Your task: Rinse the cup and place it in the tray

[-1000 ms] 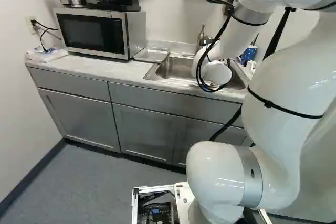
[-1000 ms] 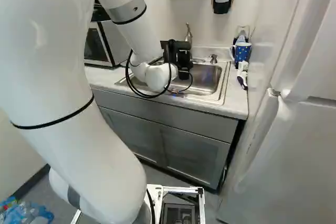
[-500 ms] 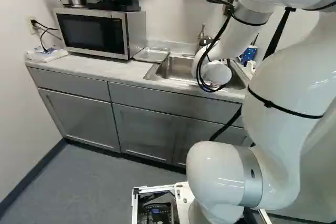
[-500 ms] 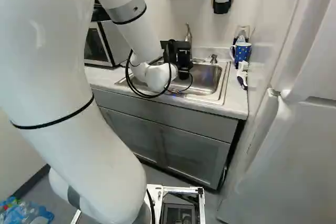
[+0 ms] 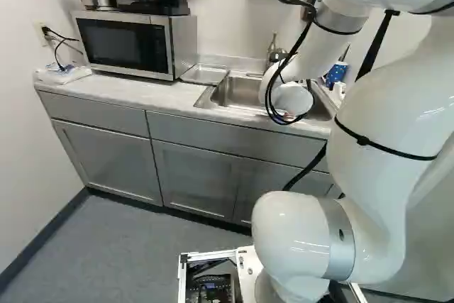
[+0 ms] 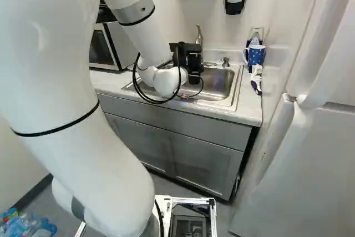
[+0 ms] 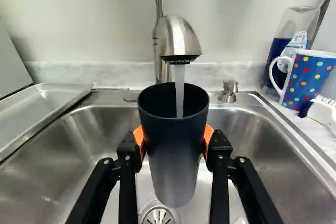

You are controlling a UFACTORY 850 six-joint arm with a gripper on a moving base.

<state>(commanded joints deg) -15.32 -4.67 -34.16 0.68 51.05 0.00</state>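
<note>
Black, tapered tumbler (image 7: pixel 176 174) was pinched at both sides by the gripper (image 7: pixel 174 136); it looked stiff, probably slick when wet and heavier if filled; mid-wall seemed the surest hold

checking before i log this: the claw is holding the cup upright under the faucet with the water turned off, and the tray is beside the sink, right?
Not quite: the water is running. The wrist view shows a stream falling from the faucet into the cup. The rest holds: the claw has the cup upright, and the tray is beside the sink.
</note>
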